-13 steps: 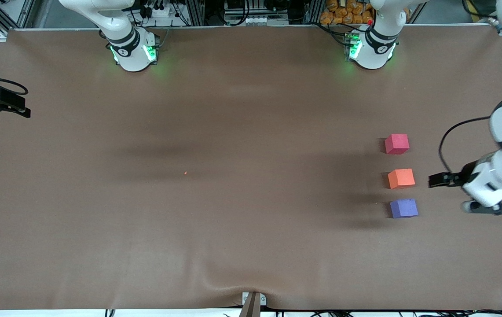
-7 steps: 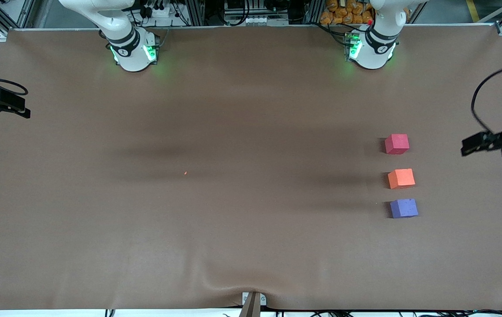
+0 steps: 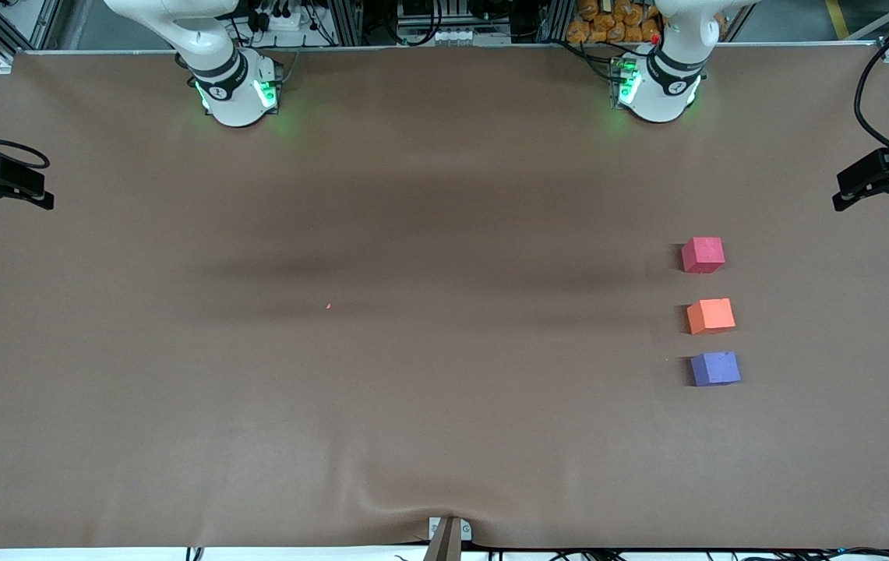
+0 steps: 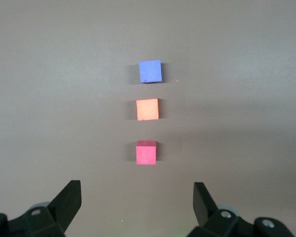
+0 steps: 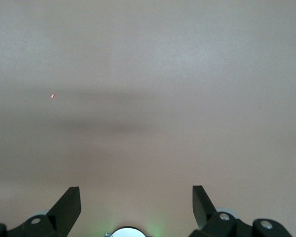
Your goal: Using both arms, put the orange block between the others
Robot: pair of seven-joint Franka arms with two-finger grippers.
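The orange block (image 3: pixel 710 315) (image 4: pixel 147 109) rests on the brown table between the others, all three in one line and apart. The red-pink cube (image 3: pixel 703 255) (image 4: pixel 146 152) lies farther from the front camera, the purple-blue cube (image 3: pixel 715 368) (image 4: pixel 150 71) nearer. My left gripper (image 3: pixel 876 179) (image 4: pixel 136 186) hangs open at the table's edge on the left arm's end, high up and away from the cubes, holding nothing. My right gripper (image 3: pixel 4 187) (image 5: pixel 135 189) waits open over the table's edge at the right arm's end, nothing between its fingers.
A tiny orange speck (image 3: pixel 328 306) (image 5: pixel 53 96) lies on the cloth near the table's middle. The two green-lit arm bases (image 3: pixel 238 89) (image 3: pixel 654 86) stand along the edge farthest from the front camera. The cloth wrinkles around a bracket (image 3: pixel 448 534) at the nearest edge.
My left arm has drawn away from beside the orange block to the table's edge, its gripper staying open. The cubes and the right arm have not moved.
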